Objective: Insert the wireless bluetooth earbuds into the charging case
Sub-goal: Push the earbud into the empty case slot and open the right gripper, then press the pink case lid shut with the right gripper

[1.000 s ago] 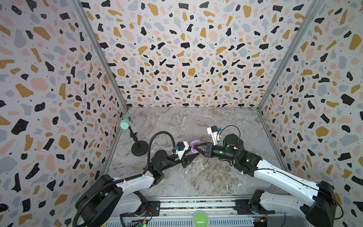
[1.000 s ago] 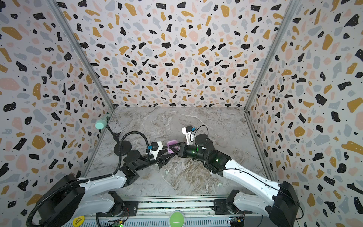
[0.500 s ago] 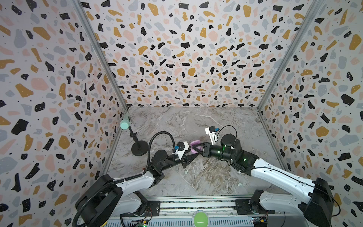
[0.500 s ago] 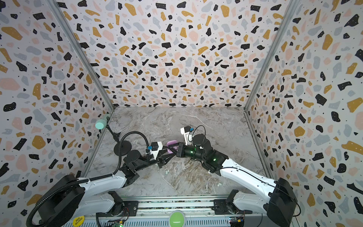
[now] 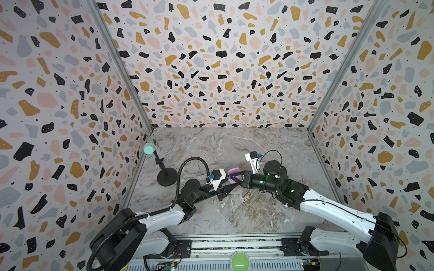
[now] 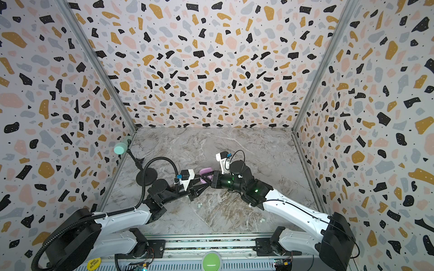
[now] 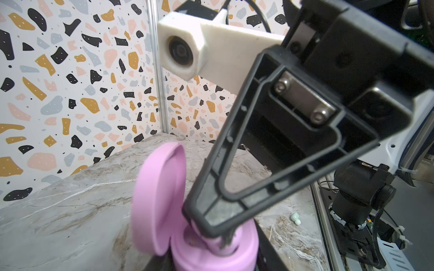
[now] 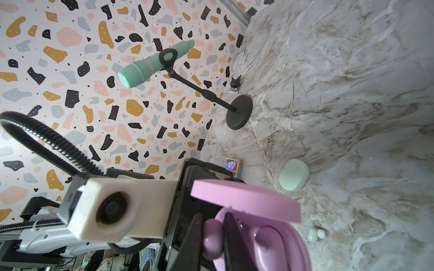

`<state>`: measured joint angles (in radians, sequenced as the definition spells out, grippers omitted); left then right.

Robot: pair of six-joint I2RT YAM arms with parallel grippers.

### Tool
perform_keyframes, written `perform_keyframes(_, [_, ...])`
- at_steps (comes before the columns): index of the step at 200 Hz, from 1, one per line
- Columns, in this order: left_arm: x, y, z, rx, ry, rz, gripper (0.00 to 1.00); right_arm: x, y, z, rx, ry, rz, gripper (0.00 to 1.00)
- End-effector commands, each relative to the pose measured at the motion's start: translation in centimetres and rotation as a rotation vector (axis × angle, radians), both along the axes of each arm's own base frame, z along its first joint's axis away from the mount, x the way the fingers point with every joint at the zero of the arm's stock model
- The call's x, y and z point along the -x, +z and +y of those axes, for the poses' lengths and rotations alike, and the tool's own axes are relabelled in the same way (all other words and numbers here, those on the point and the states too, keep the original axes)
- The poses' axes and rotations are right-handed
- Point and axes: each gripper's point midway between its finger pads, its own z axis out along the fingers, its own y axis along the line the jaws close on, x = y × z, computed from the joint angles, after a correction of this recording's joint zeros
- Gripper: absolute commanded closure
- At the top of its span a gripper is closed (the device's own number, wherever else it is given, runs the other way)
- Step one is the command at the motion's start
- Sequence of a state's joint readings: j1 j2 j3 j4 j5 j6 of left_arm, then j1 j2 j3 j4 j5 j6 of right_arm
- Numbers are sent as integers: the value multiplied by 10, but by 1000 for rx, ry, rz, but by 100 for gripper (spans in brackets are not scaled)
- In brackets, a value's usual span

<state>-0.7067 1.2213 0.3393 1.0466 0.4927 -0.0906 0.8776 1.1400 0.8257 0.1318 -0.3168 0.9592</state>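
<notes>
Lilac earbud (image 8: pixel 212 239) pinched in near-shut right fingers (image 8: pixel 231 234), case (image 7: pixel 202 260) clamped in part-open left fingers (image 7: pixel 267 253): press squarely home straight ahead of right fingers, then release gently.

Lilac charging case (image 7: pixel 155 201), lilac earbud (image 8: pixel 212 239), pale mint earbuds (image 8: pixel 313 234), mint microphone (image 8: pixel 150 65), black stand (image 8: pixel 239 112), grey-brown marbled surface (image 5: pixel 234 145), terrazzo-speckled walls (image 5: pixel 223 58)

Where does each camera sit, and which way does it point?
Top views: high at the front, looking down at the marble table; both arms show.
Left wrist: on the left arm, facing the open lilac oval case; the right gripper looms over it.
Right wrist: on the right arm, facing that case; its fingers pinch a tiny lilac earbud.
Shared: both wrist views show the case.
</notes>
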Motion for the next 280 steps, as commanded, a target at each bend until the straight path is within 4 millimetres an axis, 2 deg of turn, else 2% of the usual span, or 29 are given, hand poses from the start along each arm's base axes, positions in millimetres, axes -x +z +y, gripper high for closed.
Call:
perform_keyframes(1, [2,31,2,68,-6,-86,91,2,5,-3,17,-7,-17,77])
perform_keyframes(72, [2,30,2,65,-6,-89,91,0,15,-15,68,-49,-46,64])
perform_keyframes(132, [1,30,2,63,-2,-89,91,9,24,-18,78,-38,-39,62])
perform_keyframes(188, [1,29,1,61,-6,-87,91,12,51,-28,175,-37,-96,59])
perform_keyframes(209, [1,29,1,62,-8,-86,91,4,55,-30,229,-41,-124,54])
perform_keyframes(243, [3,29,1,64,-15,-84,90,-22,53,-31,313,-45,-132,41])
perform_keyframes(280, [4,30,0,70,-25,-82,90,-46,47,-27,383,-30,-130,39])
